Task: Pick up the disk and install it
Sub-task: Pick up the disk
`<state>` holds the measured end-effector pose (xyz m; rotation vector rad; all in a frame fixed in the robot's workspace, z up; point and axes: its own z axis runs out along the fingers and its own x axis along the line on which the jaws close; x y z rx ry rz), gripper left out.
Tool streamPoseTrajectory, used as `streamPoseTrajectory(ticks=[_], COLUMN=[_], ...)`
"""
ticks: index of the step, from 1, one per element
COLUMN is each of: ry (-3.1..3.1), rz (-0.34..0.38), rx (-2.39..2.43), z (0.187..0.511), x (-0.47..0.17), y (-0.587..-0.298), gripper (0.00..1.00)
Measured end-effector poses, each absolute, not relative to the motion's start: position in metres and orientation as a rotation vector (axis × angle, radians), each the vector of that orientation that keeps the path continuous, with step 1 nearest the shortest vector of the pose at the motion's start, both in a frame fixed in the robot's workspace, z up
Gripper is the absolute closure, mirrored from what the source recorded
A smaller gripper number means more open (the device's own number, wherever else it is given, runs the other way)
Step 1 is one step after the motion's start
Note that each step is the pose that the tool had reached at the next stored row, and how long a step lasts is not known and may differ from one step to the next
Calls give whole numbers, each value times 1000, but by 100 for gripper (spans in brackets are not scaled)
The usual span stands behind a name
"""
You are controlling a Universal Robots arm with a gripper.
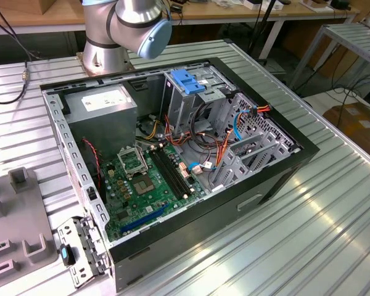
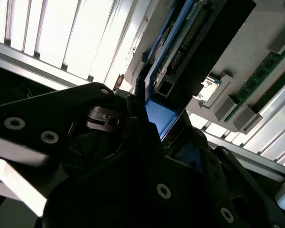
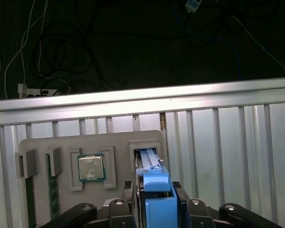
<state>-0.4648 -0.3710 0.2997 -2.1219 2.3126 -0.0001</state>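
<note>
- Nearest, in the first wrist view, the gripper (image 3: 157, 191) is clenched on the disk (image 3: 159, 211). One dark finger (image 3: 133, 197) presses against each side of the blue end tab.
- The disk stands on edge, running from between the fingers straight down into a slot of the grey tray (image 3: 116, 137). Its far end sits inside that slot.
- In the second wrist view the disk (image 2: 204, 42) shows a blue side rail and a row of connector pins. Its blue tab meets the gripper's black body at the fingers.
- The disk's label faces away in both wrist views. Whether its lower end touches the floor of the slot cannot be told.
- The gripper's body is cut off by the picture edge in both wrist views, and in the second one it lies in deep shadow.
- Just beside the disk's slot, a processor (image 3: 91, 167) lies flat in its own tray pocket.
- Farther along the tray, a green memory stick (image 3: 52, 190) stands on edge between grey posts.
- The tray rests on a ribbed metal table (image 3: 228, 142). Beyond the table edge, cables (image 3: 61, 47) hang in the dark, hard to make out.
- In the exterior view an open case (image 1: 283, 166) lies on the table, close beside the tray at the exterior view's left.
- Behind the case, the arm (image 1: 129, 24) is cut off by the top edge.
</note>
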Motion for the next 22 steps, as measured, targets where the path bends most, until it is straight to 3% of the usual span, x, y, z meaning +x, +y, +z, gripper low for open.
streamPoseTrajectory(ticks=[1,2,22], ry=[2313,2312,2269], rz=[0,0,-6], rx=[-2122,-2122,-2169], z=[300,300,298], x=[-465,-465,-465], y=[-371,-371,-372], gripper=[55,62,63])
